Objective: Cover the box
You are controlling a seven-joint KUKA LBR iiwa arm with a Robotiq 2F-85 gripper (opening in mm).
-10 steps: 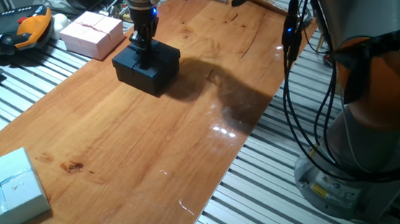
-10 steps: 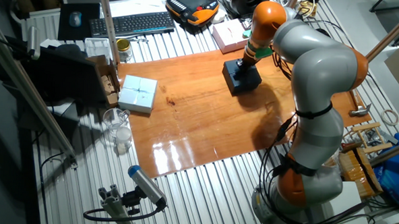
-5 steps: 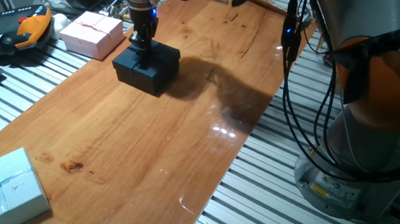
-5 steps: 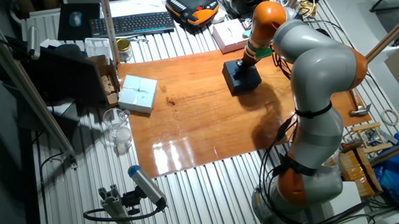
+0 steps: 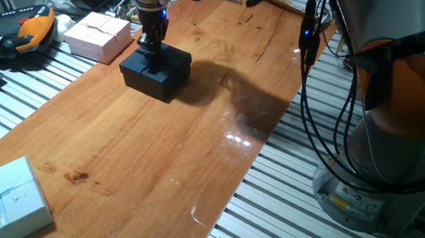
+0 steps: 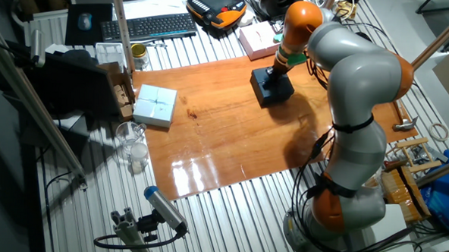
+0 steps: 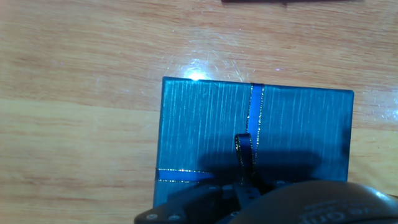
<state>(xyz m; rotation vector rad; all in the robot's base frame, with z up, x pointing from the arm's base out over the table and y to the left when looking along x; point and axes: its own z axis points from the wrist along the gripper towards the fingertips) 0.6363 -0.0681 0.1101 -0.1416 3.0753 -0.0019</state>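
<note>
The black box (image 5: 162,74) stands on the wooden board at the back left, with its lid on top; it also shows in the other fixed view (image 6: 270,90). In the hand view the lid (image 7: 205,124) looks dark blue with a thin ribbon cross and a small ribbon loop (image 7: 243,149). My gripper (image 5: 151,53) stands upright on the middle of the lid, seen too in the other fixed view (image 6: 277,70) and at the bottom edge of the hand view (image 7: 242,190). Its fingers are close together around the ribbon loop. The box's inside is hidden.
A pink ribboned box (image 5: 96,35) lies just left of the black box. A pale blue ribboned box (image 5: 1,197) lies at the board's near left corner. A teach pendant (image 5: 21,33), a keyboard (image 6: 149,25) and a glass (image 6: 132,146) are off the board. The arm's base (image 5: 383,149) stands at the right.
</note>
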